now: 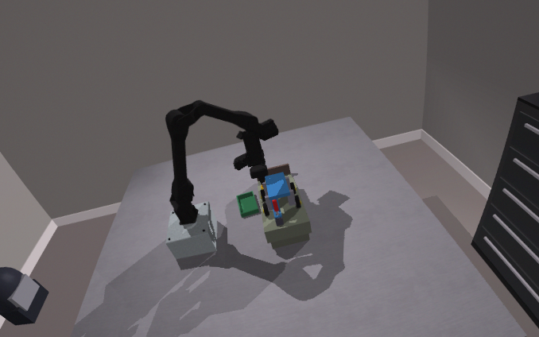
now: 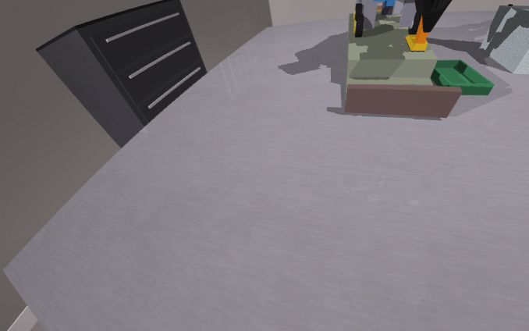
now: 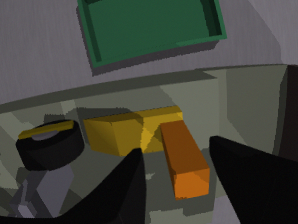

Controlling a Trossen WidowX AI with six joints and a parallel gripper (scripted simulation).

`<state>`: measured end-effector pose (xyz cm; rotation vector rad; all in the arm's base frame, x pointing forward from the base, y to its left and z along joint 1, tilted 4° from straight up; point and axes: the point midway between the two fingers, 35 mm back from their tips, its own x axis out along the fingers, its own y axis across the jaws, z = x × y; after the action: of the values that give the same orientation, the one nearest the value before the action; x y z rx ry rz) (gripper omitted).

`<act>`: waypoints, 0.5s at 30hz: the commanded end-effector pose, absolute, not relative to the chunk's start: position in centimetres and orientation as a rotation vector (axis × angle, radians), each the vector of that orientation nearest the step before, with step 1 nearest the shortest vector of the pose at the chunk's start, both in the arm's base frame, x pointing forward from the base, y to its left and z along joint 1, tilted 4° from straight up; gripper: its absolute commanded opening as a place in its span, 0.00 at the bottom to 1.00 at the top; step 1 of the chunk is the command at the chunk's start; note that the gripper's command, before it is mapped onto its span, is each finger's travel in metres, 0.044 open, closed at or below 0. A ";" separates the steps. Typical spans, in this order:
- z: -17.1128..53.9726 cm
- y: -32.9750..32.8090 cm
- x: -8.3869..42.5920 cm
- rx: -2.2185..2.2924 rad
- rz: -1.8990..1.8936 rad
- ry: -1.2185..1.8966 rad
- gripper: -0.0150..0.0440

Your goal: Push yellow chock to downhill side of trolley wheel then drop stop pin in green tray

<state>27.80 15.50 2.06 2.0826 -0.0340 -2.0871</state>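
The blue trolley (image 1: 277, 186) stands on the ramp (image 1: 288, 227) (image 2: 390, 69) (image 3: 250, 102). The red-headed stop pin (image 1: 275, 205) is upright at its uphill end. The yellow chock (image 2: 417, 46) (image 3: 132, 132) sits on the ramp on the downhill side of a tray-side wheel (image 3: 52, 150), very close to it; I cannot tell whether they touch. Its orange handle (image 3: 185, 155) points up. My gripper (image 1: 261, 182) (image 2: 421, 29) (image 3: 176, 149) is partly open, its fingers on either side of the handle with gaps showing in the wrist view. The green tray (image 1: 254, 215) (image 2: 473, 90) (image 3: 155, 53) lies beside the ramp.
A brown end board (image 1: 279, 169) (image 2: 402, 101) stands across the ramp's low end. The arm's pale base block (image 1: 191, 244) (image 2: 515, 48) is beyond the tray from the ramp. A dark drawer cabinet (image 1: 501, 175) (image 2: 105, 70) stands past the table's edge.
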 end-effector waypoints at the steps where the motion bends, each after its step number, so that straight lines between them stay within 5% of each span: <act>1: 3.1 15.7 27.9 2.081 -2.084 -0.040 0.58; 15: 7.3 16.4 27.8 2.077 -2.084 -0.042 0.58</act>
<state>27.66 16.10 6.14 2.0688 -0.0389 -2.0896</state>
